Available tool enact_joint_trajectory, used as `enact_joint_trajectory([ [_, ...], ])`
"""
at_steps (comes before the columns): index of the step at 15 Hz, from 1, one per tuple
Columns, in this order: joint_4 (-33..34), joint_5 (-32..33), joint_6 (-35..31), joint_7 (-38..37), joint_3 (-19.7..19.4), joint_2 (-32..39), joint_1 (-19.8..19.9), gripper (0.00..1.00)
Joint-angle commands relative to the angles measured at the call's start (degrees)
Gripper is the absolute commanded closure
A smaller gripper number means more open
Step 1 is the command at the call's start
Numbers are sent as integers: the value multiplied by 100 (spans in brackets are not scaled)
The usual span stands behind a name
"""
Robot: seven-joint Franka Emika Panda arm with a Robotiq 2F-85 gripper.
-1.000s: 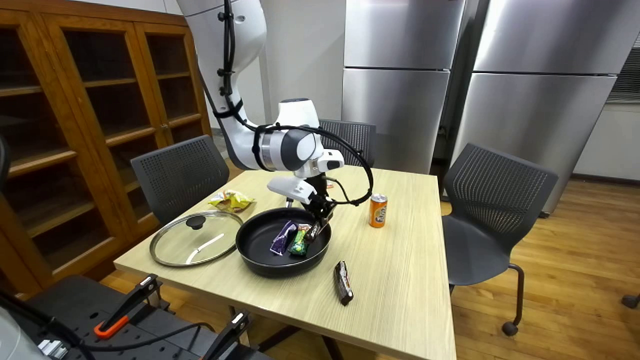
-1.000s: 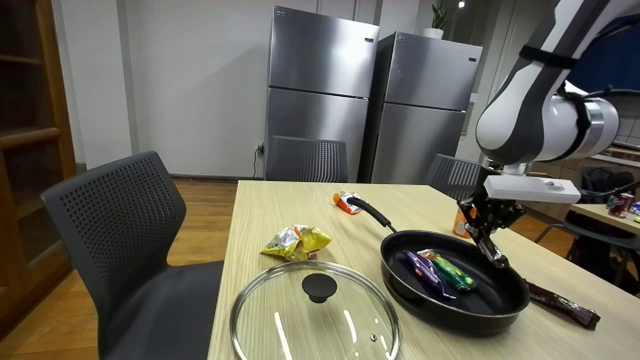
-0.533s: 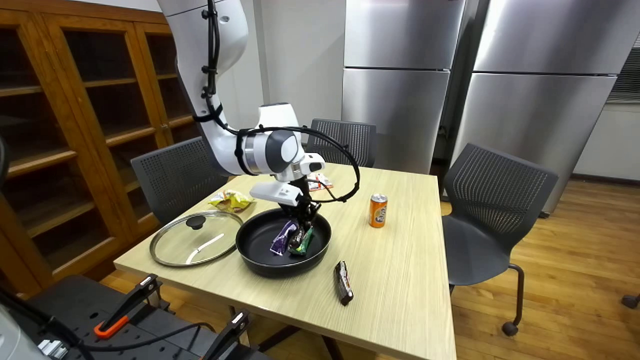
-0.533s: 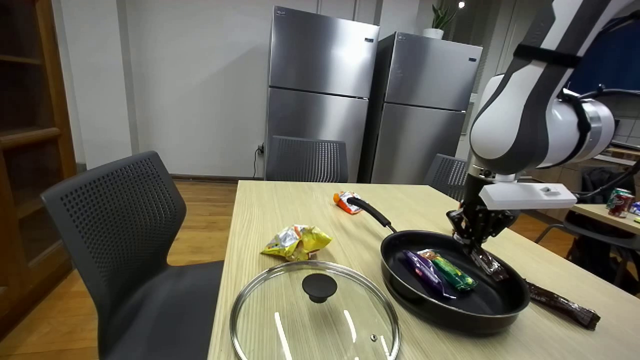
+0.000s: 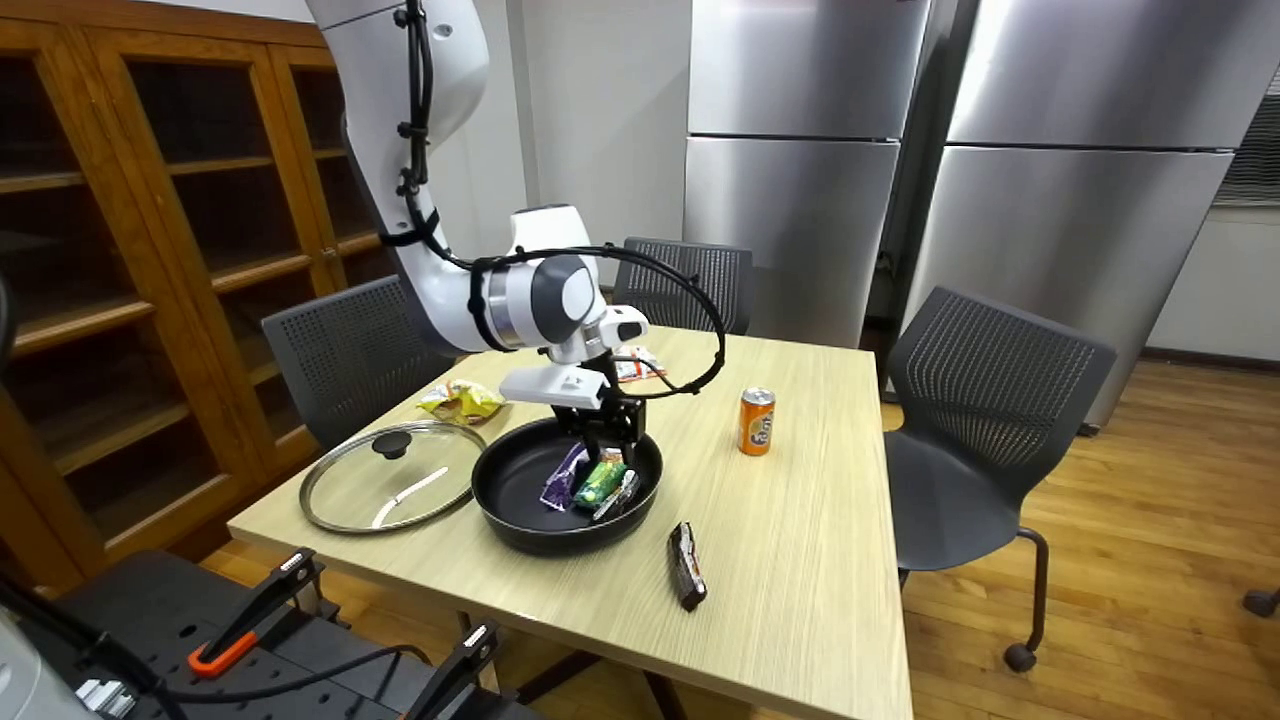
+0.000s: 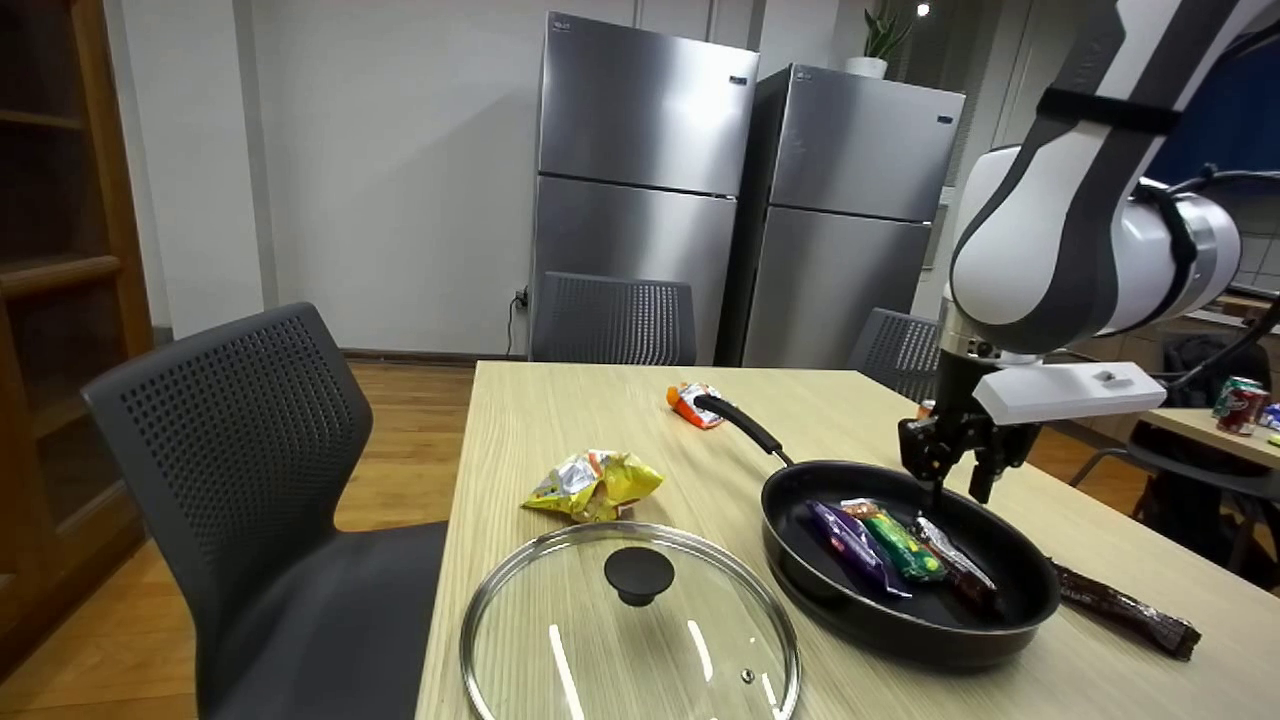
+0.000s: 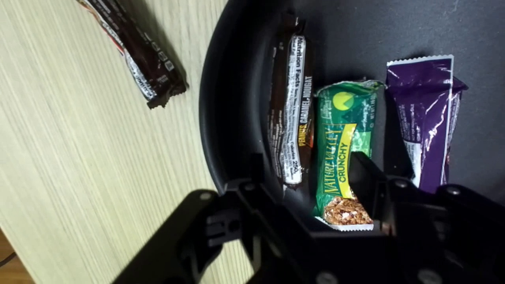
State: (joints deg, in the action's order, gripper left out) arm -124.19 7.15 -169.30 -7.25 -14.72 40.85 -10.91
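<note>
Wrist view, left to right: a brown-wrapped bar [image 7: 138,55] lies on the desk [image 7: 79,165], just beside the black pan [image 7: 215,118]. Inside lies a caramel nougat bar [image 7: 292,110]; above its end the hand [image 7: 307,165] hangs with fingers [image 7: 369,181] parted, one overlapping a green granola bar [image 7: 341,118], whether touching I cannot tell. A purple packet [image 7: 426,110] lies rightmost in the pan.

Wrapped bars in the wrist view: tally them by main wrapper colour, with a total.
Brown: 2 (caramel-nougat bar in the frying pan, brown-wrapped bar on the table)
Green: 1 (Nature Valley Crunchy bar)
Purple: 1 (purple-wrapped bar)
Total: 4
</note>
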Motion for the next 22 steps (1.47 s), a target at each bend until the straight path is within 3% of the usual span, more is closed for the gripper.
enact_joint_trajectory([
  [1, -115, 76, 238, 163, -27, -287, 135, 11],
  [2, -95, 64, 280, 173, -24, -294, 185, 2],
  [3, -75, 50, 305, 183, -20, -295, 256, 0],
  [16, 166, 219, 592, 1105, -4, -177, 1337, 0],
  [19, 252, 437, 627, 1446, -72, -114, 1477, 0],
  [22, 192, 373, 434, 1226, -78, -67, 1480, 0],
])
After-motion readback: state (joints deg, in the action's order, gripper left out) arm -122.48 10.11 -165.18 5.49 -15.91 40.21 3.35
